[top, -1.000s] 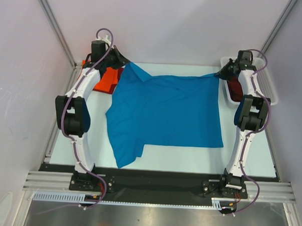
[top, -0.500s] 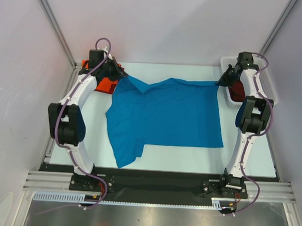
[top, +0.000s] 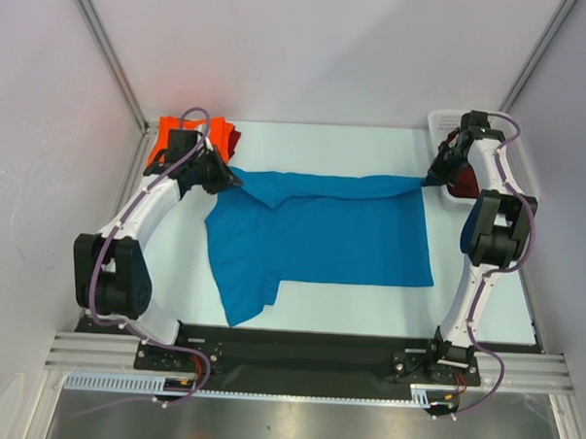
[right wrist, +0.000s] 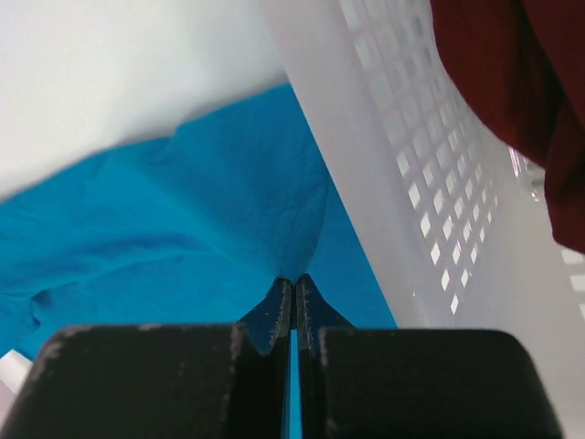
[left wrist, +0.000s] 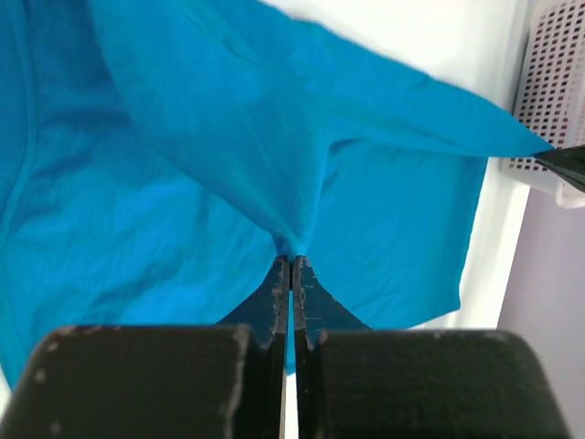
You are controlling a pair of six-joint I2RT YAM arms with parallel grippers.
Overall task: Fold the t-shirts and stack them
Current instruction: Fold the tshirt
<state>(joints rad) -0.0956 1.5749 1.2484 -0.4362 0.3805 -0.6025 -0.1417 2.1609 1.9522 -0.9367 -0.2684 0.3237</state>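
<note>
In the top external view, the blue t-shirt lay spread on the surface, but its far edge had been drawn toward the arms over the last second. The left gripper and the right gripper each held a far corner. Both had come back from the far edge of the surface, so a raised band of cloth now ran between them above the body of the shirt. That move had also uncovered the orange t-shirt in the far left corner. I judged this to be the start of the first fold, far half over near half, with the near hem and the near-left sleeve not yet covered. In the left wrist view, the gripper's fingers were closed tight on a pinch of blue cloth that stretched taut away from them. In the right wrist view, the fingers were likewise clamped on the blue corner, just beside the wall of the white lattice basket, in which a maroon t-shirt lay. Whether the cloth touched the basket was hard to tell.
</note>
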